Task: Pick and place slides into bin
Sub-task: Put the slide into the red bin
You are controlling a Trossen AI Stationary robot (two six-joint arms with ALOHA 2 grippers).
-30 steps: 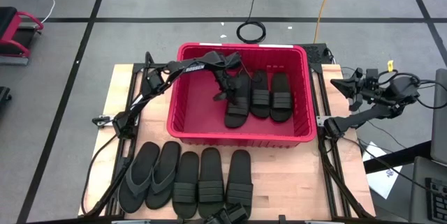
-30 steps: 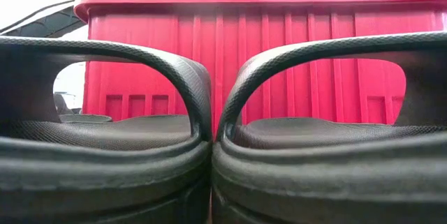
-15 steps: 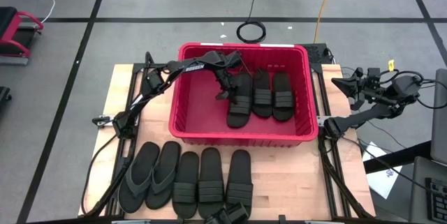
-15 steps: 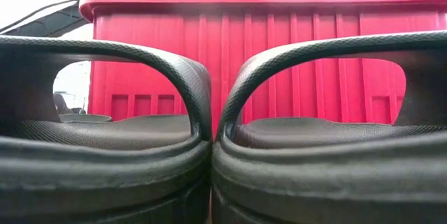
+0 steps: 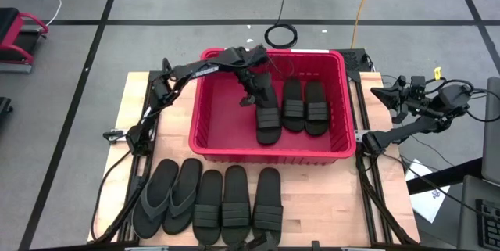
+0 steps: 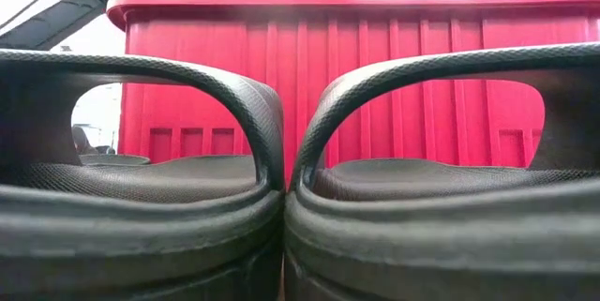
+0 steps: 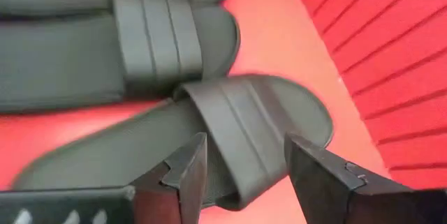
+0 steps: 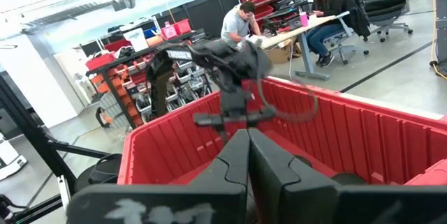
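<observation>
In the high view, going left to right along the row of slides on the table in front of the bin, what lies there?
Thong-strap slide → second thong-strap slide → ribbed-band slide → ribbed-band slide → ribbed-band slide.

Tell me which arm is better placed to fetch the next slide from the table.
Probably left. The left gripper hangs open inside the bin, nearer the table slides. The right gripper sits shut beyond the table's right edge.
</observation>
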